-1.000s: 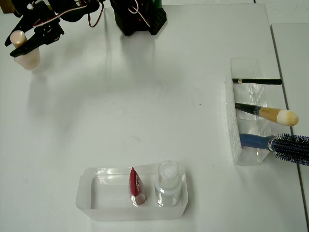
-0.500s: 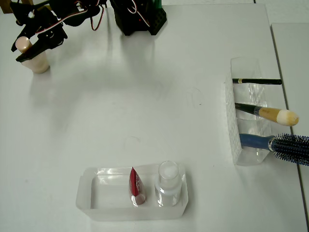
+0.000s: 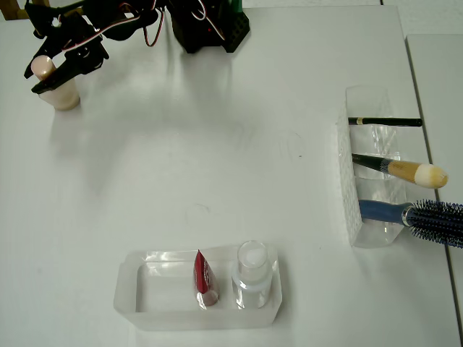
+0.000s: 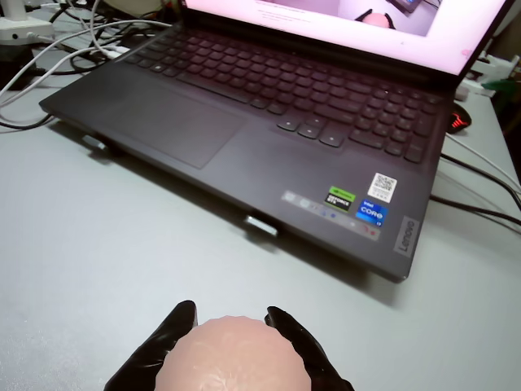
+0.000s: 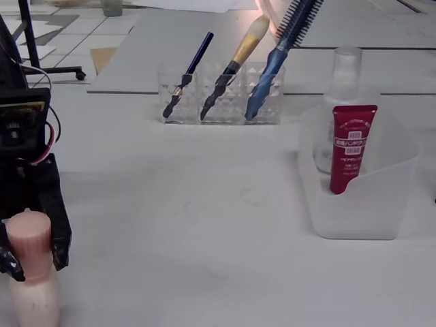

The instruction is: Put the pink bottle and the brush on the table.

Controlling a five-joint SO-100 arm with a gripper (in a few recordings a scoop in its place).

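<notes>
The pink bottle (image 3: 64,94) stands upright near the upper left corner of the overhead view. My black gripper (image 3: 43,76) is shut on the pink bottle's cap. In the wrist view the two fingers (image 4: 175,326) flank the rounded cap of the pink bottle (image 4: 228,362). From the fixed view the pink bottle (image 5: 30,286) is at the lower left, with the gripper (image 5: 34,259) around its neck and cap. The brush (image 3: 401,169) leans in a clear holder (image 3: 347,188) at the right; its cream tip points outward. In the fixed view the brush (image 5: 235,65) is in the middle slot.
In the same holder are a blue hairbrush (image 3: 427,217) and a thin dark stick (image 3: 383,121). A clear tray (image 3: 166,296) at the front holds a red tube (image 3: 203,278) and a clear bottle (image 3: 253,278). A laptop (image 4: 269,122) lies beyond the gripper.
The gripper has carried the pink bottle a little to the right and toward the table's middle in the overhead view. Everything else stayed put.
</notes>
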